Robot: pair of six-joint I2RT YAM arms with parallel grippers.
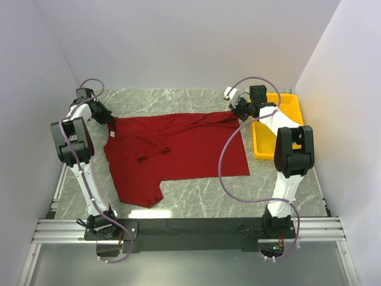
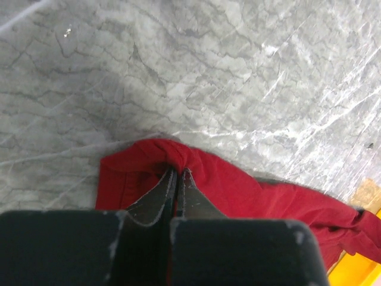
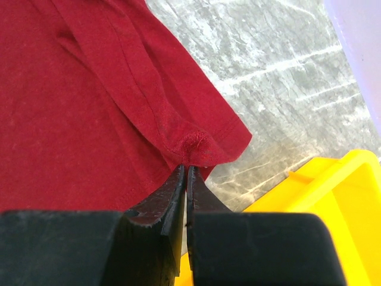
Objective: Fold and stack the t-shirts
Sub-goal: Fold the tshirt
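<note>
A single maroon t-shirt [image 1: 178, 149] lies spread on the grey marble table, with one sleeve hanging toward the front left. My left gripper [image 1: 111, 119] is shut on the shirt's far left corner; in the left wrist view the cloth [image 2: 238, 190] bunches at my gripper [image 2: 178, 171]. My right gripper [image 1: 240, 113] is shut on the shirt's far right corner; in the right wrist view the hem [image 3: 196, 146] puckers at my gripper [image 3: 185, 168]. A small white tag [image 1: 111, 135] shows near the left edge.
A yellow plastic tray [image 1: 292, 107] stands at the far right, just beside my right gripper; it also shows in the right wrist view [image 3: 333, 196]. White walls close in the table on the left, back and right.
</note>
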